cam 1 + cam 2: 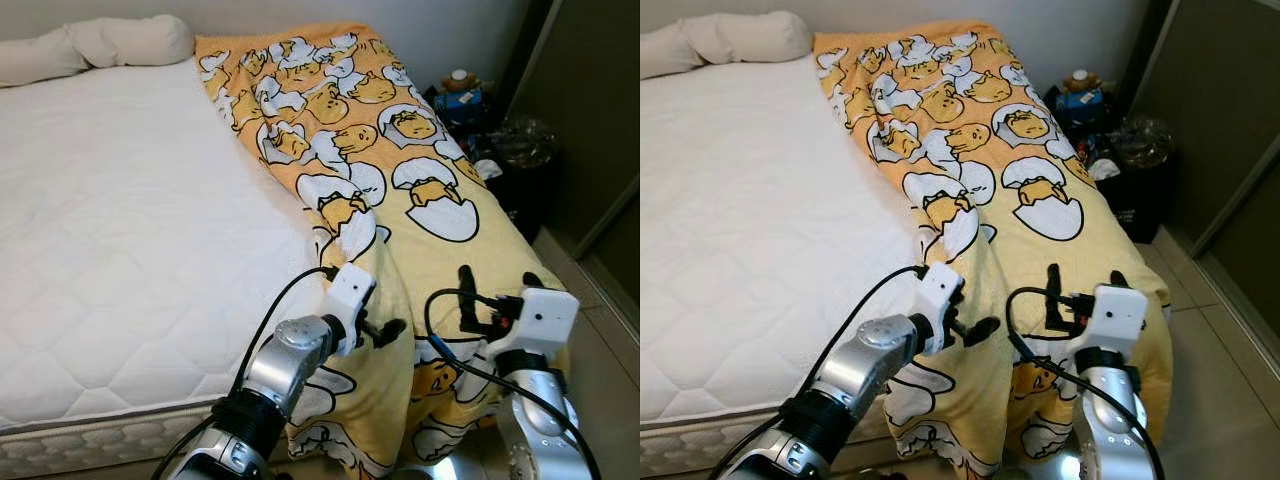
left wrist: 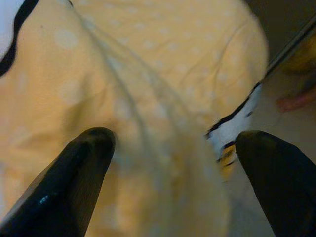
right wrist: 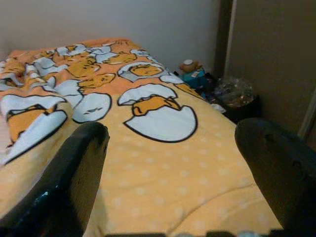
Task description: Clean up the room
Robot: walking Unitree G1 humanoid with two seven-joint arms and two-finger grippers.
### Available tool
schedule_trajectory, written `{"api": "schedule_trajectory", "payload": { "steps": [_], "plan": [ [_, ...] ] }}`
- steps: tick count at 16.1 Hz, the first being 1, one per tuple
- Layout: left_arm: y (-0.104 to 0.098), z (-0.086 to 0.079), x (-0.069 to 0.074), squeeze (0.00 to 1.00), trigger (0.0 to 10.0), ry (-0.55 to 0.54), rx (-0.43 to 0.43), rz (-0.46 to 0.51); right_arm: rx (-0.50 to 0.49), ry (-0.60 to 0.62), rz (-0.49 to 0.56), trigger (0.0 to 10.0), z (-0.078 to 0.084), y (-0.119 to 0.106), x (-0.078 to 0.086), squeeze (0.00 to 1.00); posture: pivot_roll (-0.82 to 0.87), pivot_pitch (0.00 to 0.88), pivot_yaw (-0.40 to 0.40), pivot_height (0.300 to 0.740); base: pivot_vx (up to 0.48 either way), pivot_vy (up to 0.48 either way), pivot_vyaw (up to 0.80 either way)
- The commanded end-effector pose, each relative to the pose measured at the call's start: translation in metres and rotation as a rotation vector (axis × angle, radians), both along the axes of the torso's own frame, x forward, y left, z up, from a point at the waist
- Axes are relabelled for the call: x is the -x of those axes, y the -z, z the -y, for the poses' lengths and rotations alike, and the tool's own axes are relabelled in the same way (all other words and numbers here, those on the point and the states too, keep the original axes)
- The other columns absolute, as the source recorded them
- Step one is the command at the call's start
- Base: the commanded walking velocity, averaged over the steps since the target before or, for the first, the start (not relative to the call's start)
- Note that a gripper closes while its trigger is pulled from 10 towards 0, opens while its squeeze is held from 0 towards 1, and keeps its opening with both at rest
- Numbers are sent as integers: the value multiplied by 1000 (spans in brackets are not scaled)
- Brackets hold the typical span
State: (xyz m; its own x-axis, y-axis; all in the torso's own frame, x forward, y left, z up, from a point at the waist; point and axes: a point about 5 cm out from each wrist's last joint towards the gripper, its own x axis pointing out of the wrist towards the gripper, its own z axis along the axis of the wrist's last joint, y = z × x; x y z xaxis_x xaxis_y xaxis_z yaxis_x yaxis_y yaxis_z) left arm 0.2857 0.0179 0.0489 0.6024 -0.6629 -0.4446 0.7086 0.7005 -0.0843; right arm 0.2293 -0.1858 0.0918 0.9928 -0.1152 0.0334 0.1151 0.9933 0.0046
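A yellow blanket [image 1: 400, 150] printed with egg cartoons lies bunched along the right side of the bed, draping over the foot end. The bare white mattress [image 1: 120, 220] takes up the left. My left gripper [image 1: 385, 328] is open, its fingers [image 2: 74, 173] straddling a raised fold of the blanket [image 2: 163, 148] near the foot of the bed. My right gripper [image 1: 497, 282] is open and hovers just above the blanket's right corner [image 3: 163, 163], holding nothing.
A long white pillow lies at the head of the bed. A dark bin with a plastic bag [image 1: 520, 145] and a small toy bear [image 1: 460, 85] stand by the wall on the right. A dark wardrobe door [image 1: 590, 110] borders the tiled floor.
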Motion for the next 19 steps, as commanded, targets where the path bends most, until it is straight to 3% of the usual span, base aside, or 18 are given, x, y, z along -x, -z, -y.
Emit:
{"api": "schedule_trajectory", "payload": {
  "steps": [1,4,19],
  "plan": [
    [5,-6,-3,0,10000,10,-136,97,4,-9,5,10000,-3,-3,-4,0,-278,50,81,736,0,0,0],
    [11,-12,-5,0,10000,-46,-159,99,5,-20,3,10000,-5,-3,-7,0,-270,41,81,736,0,0,0],
    [11,-12,-5,0,10000,-46,-159,99,5,-20,3,10000,-5,-3,-7,0,-270,41,81,736,0,0,0]
  ]
}}
